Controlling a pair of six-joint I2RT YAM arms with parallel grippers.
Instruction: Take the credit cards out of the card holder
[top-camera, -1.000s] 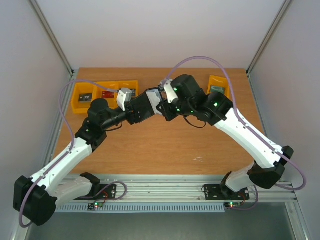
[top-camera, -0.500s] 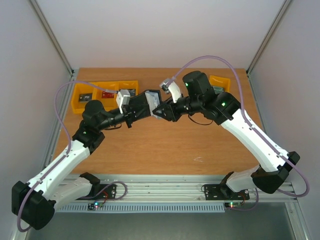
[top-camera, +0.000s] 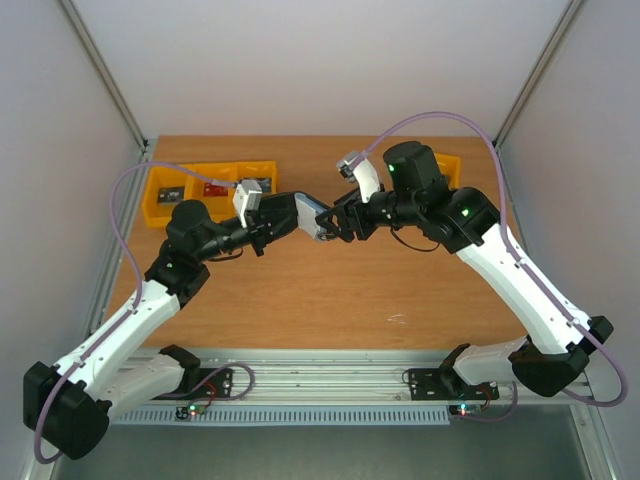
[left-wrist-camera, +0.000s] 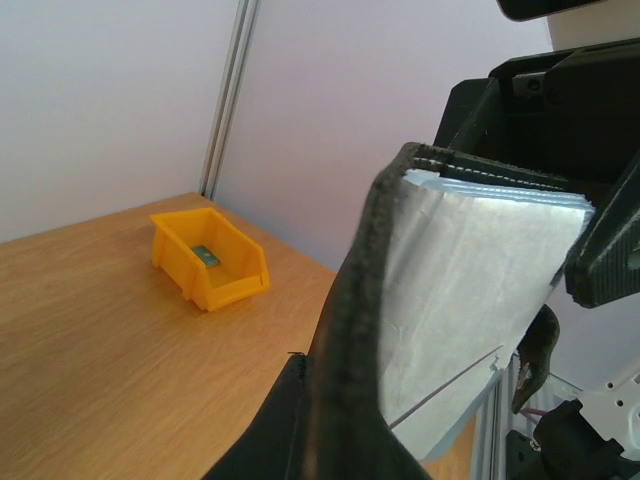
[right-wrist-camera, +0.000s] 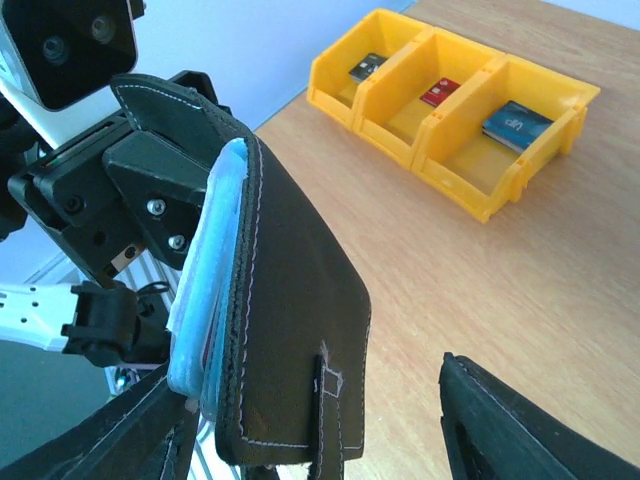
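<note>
The card holder (top-camera: 300, 213) hangs above the middle of the table, black outside with pale grey-blue layers inside. My left gripper (top-camera: 270, 227) is shut on its left end. In the left wrist view the card holder (left-wrist-camera: 440, 290) fills much of the frame's right half and hides my own fingers. My right gripper (top-camera: 330, 222) is open, its fingers either side of the holder's free end without touching. In the right wrist view the card holder (right-wrist-camera: 290, 320) stands between the fingers (right-wrist-camera: 520, 420), its tab toward me. I cannot make out the credit cards among the layers.
A row of three yellow bins (top-camera: 210, 182) with small items stands at the back left, also in the right wrist view as yellow bins (right-wrist-camera: 470, 150). A single yellow bin (left-wrist-camera: 210, 262) sits at the back right, partly behind the right arm.
The left gripper closed on the card holder. The right gripper let go of it, opened, and drew back slightly to the right. The holder's free end shifted slightly right.
</note>
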